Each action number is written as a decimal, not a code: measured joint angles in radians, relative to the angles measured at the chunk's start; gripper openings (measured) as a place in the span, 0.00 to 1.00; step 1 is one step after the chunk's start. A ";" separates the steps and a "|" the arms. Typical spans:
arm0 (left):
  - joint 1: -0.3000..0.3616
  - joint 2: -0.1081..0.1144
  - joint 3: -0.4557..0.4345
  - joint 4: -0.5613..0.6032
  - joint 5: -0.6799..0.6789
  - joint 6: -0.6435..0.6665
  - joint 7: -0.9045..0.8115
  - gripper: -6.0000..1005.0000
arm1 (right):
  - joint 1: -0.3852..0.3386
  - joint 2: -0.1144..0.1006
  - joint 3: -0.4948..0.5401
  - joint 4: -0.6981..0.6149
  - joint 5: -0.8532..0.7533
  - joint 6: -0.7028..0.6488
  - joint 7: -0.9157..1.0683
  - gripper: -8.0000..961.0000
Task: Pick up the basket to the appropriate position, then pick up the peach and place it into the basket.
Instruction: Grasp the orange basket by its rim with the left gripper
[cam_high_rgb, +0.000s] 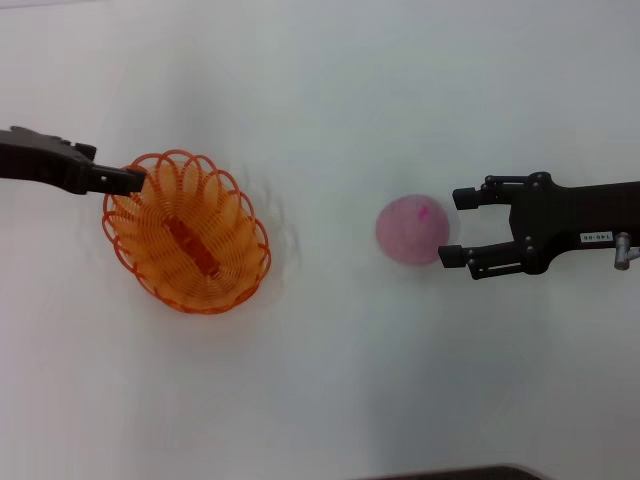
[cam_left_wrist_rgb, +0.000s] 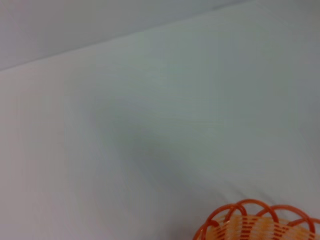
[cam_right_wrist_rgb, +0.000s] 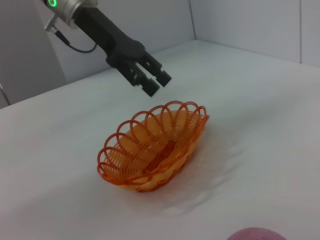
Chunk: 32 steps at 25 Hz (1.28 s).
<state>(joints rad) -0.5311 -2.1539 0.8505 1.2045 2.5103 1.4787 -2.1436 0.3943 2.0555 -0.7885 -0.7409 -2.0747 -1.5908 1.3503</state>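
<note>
The orange openwork basket (cam_high_rgb: 187, 232) (cam_right_wrist_rgb: 152, 150) rests on the white table at the left, and its rim (cam_left_wrist_rgb: 255, 222) also shows in the left wrist view. My left gripper (cam_high_rgb: 135, 180) (cam_right_wrist_rgb: 151, 82) hovers just over the basket's far left rim, holding nothing, with a wide gap between its fingers. The pink peach (cam_high_rgb: 412, 229) (cam_right_wrist_rgb: 257, 234) lies to the right of centre. Level with it, my right gripper (cam_high_rgb: 456, 227) is open, its fingertips (cam_high_rgb: 450, 256) just right of the fruit without touching it.
The white table (cam_high_rgb: 320, 380) stretches around both objects. A grey wall (cam_right_wrist_rgb: 240, 20) rises behind the table in the right wrist view. A dark edge (cam_high_rgb: 460, 472) shows at the near side.
</note>
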 joint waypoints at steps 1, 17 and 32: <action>-0.014 -0.001 0.019 -0.002 0.024 -0.005 -0.005 0.80 | 0.000 0.000 0.000 0.000 0.000 0.000 0.000 0.92; -0.198 -0.003 0.189 -0.141 0.256 -0.114 -0.024 0.81 | 0.011 0.001 -0.002 0.000 -0.001 0.000 0.008 0.91; -0.229 -0.004 0.212 -0.226 0.308 -0.176 -0.024 0.80 | 0.011 0.002 -0.005 0.000 -0.001 0.000 0.010 0.92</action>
<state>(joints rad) -0.7603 -2.1575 1.0628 0.9789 2.8186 1.3024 -2.1678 0.4052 2.0572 -0.7938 -0.7408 -2.0754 -1.5907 1.3607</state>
